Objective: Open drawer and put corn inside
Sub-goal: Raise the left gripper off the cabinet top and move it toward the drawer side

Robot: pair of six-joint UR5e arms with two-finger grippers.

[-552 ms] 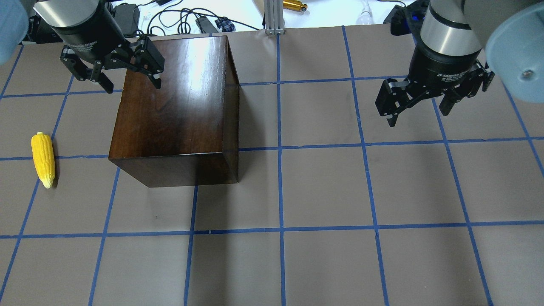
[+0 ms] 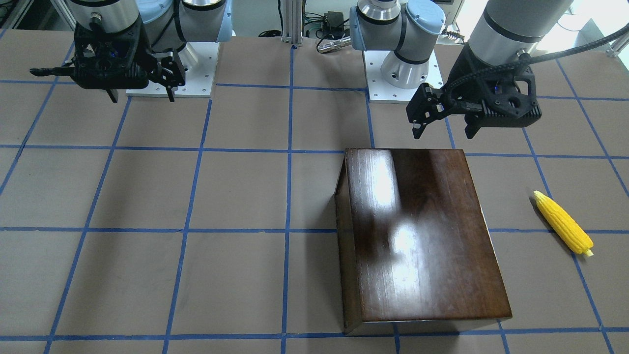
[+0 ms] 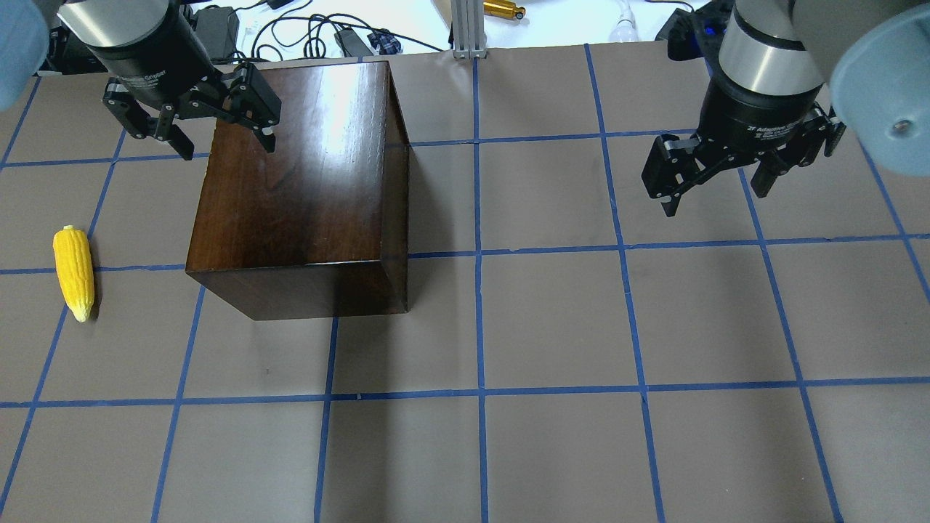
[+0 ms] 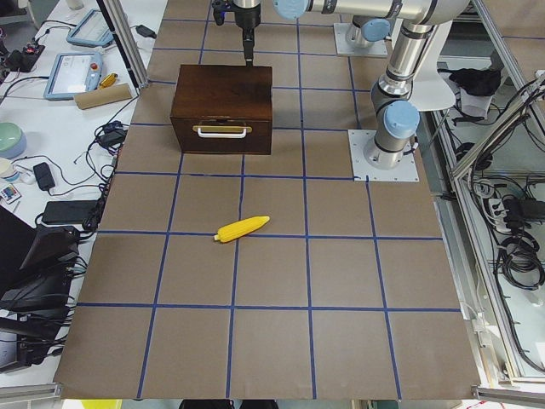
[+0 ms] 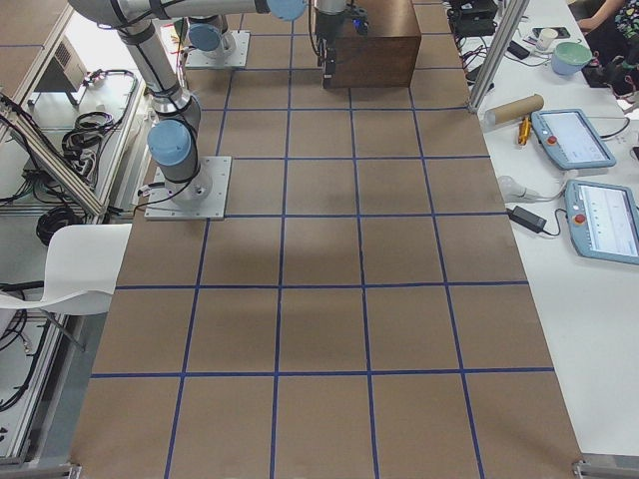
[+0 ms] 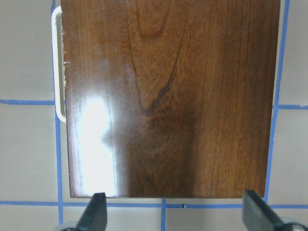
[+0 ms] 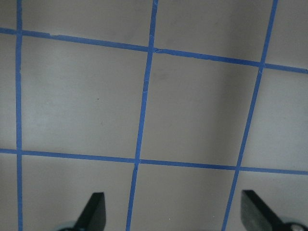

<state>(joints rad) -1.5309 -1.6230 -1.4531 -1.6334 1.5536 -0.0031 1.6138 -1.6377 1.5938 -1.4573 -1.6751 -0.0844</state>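
Left gripper (image 3: 229, 149): jaws spread wide, nothing held, fingers pointing straight down. It hangs clear above the short edge of the wooden box (image 3: 298, 181) that lies toward the robot's base. Its wrist view shows both fingertips (image 6: 98, 211) just off that edge, over the table (image 3: 552, 319). Task status, judged: nothing accomplished yet; opening, pick-up and placing all remain. Drawer (image 4: 221, 135): shut, its dark front flush with the box and facing the robot's left; the light handle (image 4: 221, 130) is untouched and shows in the wrist view only as a pale strip past the lid's edge. Corn (image 3: 74, 272): lying flat on the table on the robot's left of the box, apart from it, out in front of the drawer face, with no gripper near it. Pose, left arm: wrist vertical above the box, the line between the fingers running across the box's width and parallel to that short edge; it would have to come round and down to the handle side before any pull. Right gripper (image 3: 716, 200): jaws likewise wide apart and empty, wrist also vertical, held above bare table well off to the robot's right of the box; its own camera takes in only brown surface and blue tape lines (image 7: 142, 120). Neither arm touches anything.
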